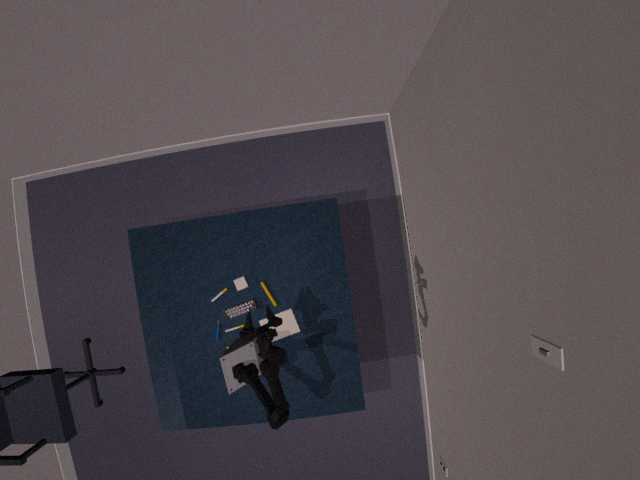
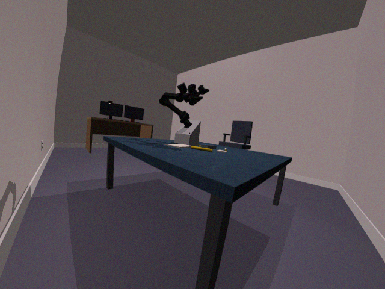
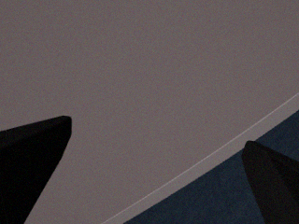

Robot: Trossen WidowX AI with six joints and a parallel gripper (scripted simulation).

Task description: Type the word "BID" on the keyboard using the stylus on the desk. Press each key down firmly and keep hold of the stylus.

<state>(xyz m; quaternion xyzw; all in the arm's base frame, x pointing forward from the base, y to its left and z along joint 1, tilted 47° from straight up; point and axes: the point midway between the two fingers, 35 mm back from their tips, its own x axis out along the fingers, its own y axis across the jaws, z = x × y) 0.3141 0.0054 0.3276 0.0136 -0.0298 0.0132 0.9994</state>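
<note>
The small keyboard (image 1: 240,308) (image 2: 212,146) lies on the dark blue desk (image 1: 180,258) (image 2: 186,164), in front of the arm's base. A thin blue pen-like stick (image 1: 217,331) lies beside it; it looks like the stylus, but is too small to be sure. White sticks with yellow ends lie on either side of the keyboard, one farther out (image 1: 219,295) and one nearer the base (image 1: 235,328). My gripper (image 1: 258,310) (image 2: 205,94) (image 3: 160,137) is open and empty, raised high above the desk. The key letters are too small to read.
A yellow bar (image 1: 268,293) (image 2: 201,148) and a small white square (image 1: 240,283) lie beyond the keyboard. A white sheet (image 1: 291,321) (image 2: 176,145) lies to one side. The arm's light base (image 2: 186,137) stands behind them. A chair (image 1: 36,408) (image 2: 241,132) is beyond the desk.
</note>
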